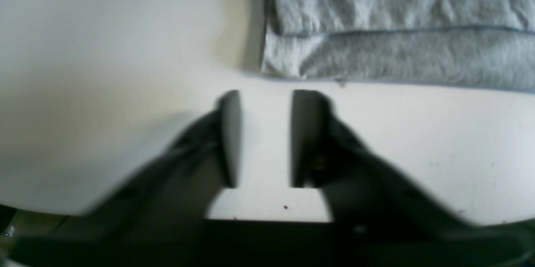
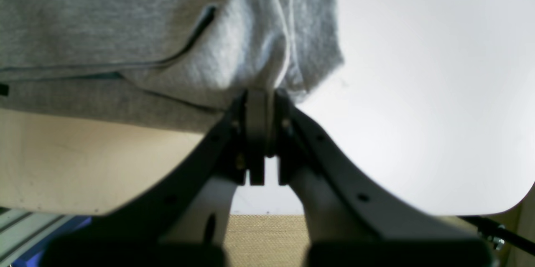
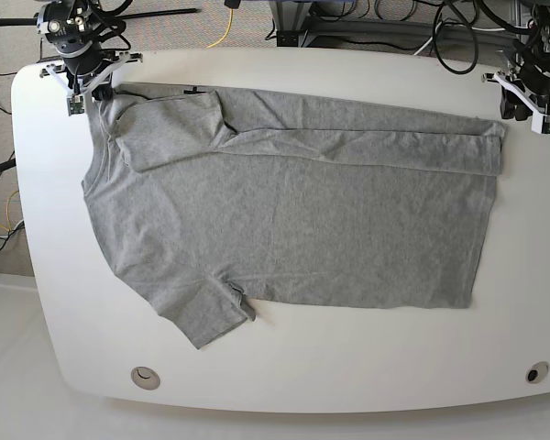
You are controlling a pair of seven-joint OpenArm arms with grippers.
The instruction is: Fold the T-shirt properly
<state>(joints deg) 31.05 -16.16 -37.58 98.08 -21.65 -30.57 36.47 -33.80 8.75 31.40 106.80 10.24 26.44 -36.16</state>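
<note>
T-shirt (image 3: 293, 229) lengthwise across table (image 3: 348, 367), collar toward right end effector (image 3: 78, 96).

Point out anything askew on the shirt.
On the T-shirt, the folded-over far sleeve lies slanted, and the near sleeve is unfolded. The right claw pinches a bunched corner; the left claw holds nothing.

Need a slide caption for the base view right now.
T-shirt flat, far edge folded inward; right hand pinches its corner, left hand off the cloth.
</note>
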